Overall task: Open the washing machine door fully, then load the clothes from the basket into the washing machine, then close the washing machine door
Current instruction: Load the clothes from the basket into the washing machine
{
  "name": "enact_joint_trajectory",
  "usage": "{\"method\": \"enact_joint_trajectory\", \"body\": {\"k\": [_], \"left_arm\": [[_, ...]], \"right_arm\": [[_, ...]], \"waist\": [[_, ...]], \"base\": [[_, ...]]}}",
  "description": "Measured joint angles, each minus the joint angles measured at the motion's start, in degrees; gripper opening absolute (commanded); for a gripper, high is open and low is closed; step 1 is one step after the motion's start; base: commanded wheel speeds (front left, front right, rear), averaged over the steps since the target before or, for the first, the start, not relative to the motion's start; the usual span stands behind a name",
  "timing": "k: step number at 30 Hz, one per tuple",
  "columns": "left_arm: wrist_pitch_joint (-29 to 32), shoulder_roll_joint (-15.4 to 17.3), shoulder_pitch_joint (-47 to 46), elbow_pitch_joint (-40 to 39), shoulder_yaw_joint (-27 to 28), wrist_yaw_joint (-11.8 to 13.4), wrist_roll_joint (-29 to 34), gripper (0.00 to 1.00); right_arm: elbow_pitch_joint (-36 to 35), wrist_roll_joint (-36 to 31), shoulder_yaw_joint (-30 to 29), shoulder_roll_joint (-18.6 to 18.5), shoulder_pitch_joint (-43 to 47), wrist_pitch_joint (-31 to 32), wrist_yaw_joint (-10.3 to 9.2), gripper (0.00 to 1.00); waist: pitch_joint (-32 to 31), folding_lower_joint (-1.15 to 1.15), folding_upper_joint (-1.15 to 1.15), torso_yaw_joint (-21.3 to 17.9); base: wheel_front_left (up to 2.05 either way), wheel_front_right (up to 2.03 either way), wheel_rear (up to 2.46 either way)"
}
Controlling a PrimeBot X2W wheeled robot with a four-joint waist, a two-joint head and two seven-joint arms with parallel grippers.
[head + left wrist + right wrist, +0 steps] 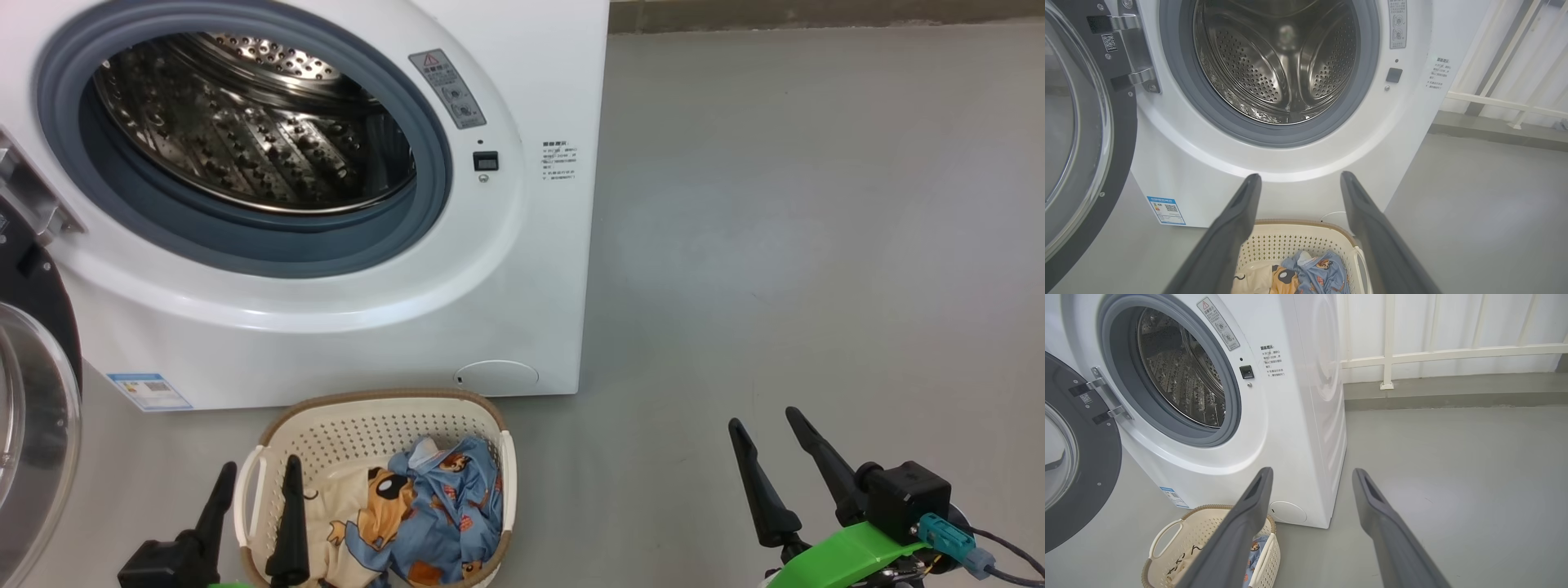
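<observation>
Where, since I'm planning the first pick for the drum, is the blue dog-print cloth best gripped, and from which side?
I'd grip the blue cloth at its bunched, raised fold near the middle of the basket, coming down from above. The walls close off every side, and the crumpled peak offers loose fabric to pinch. The open left tool hangs nearest, over the left rim.

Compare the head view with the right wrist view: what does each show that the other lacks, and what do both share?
Head view's extras: the left gripper, open, near the small cream-white perforated plastic basket, and a green bracket behind the right gripper. Right wrist view's extras: a white railing along the wall and the side panel of the big white washing machine. Shared: the perforated steel drum, the swung-open black-rimmed round glass door, the basket's blue dog-print and cream clothes, and the open right gripper.
</observation>
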Motion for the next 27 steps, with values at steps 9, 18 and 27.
{"method": "enact_joint_trajectory", "body": {"k": [9, 18, 27], "left_arm": [[0.0, 0.0, 0.0, 0.3, 0.0, -0.2, 0.1, 1.0], [0.0, 0.0, -0.1, 0.8, -0.3, -0.1, 0.4, 1.0], [0.0, -0.1, -4.9, 6.3, -2.3, -0.2, 0.3, 1.0]], "right_arm": [[0.0, 0.0, 0.0, 0.0, 0.0, 0.1, 0.0, 1.0], [-0.4, -0.6, -0.7, 0.0, 0.0, 0.6, 0.0, 1.0], [-2.8, -3.5, -4.0, 0.0, -1.7, 1.4, 0.0, 1.0]], "waist": [[0.3, 0.0, 0.0, 0.1], [2.1, 0.0, 0.0, -0.1], [8.3, 0.0, 0.0, -1.0]], "base": [[0.0, 0.0, 0.0], [0.0, 0.0, 0.0], [0.0, 0.0, 0.0]]}}
